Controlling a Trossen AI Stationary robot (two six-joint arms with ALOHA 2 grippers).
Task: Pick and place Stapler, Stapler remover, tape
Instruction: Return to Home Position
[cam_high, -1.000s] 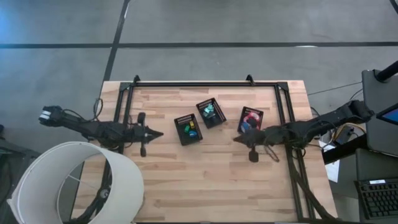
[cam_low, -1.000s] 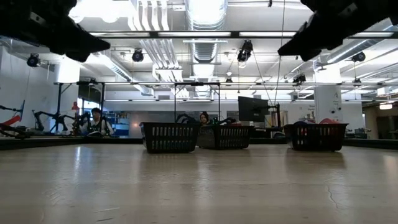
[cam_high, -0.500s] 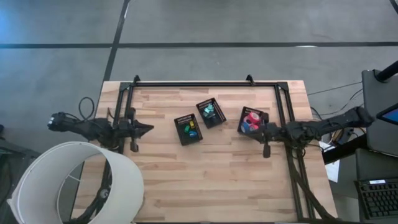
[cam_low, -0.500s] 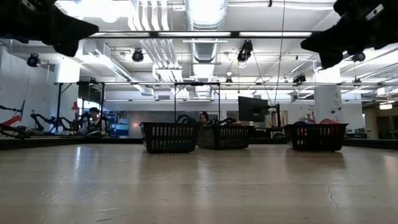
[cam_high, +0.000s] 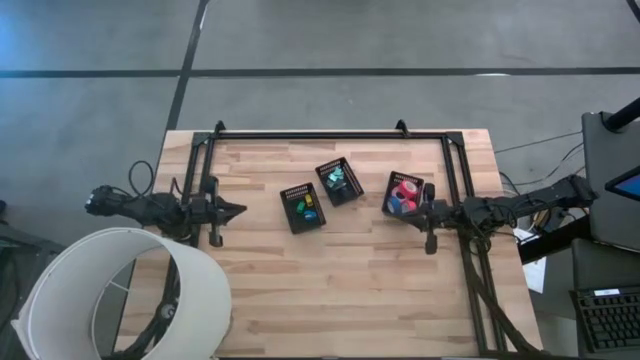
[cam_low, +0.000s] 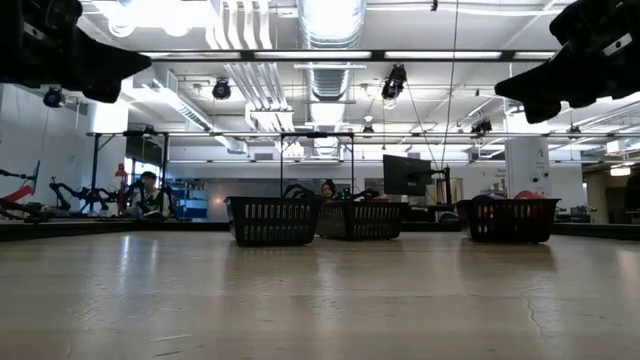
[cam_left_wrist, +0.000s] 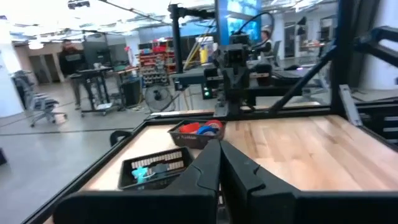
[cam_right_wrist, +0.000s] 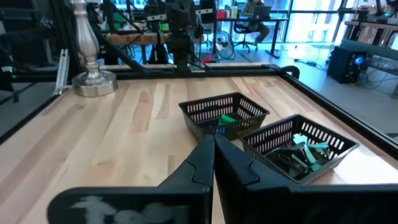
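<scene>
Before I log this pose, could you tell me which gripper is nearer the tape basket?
Right. The right gripper sits close beside the tape basket, at its corner; the left gripper is far off, near the table's left edge.

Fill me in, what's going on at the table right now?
Nothing is being handled. The left claw is shut and empty, high over the left side of the table. The right claw is shut and empty too, high beside the right basket. That basket holds red and blue tape. The middle basket and left basket hold small coloured pieces.
</scene>
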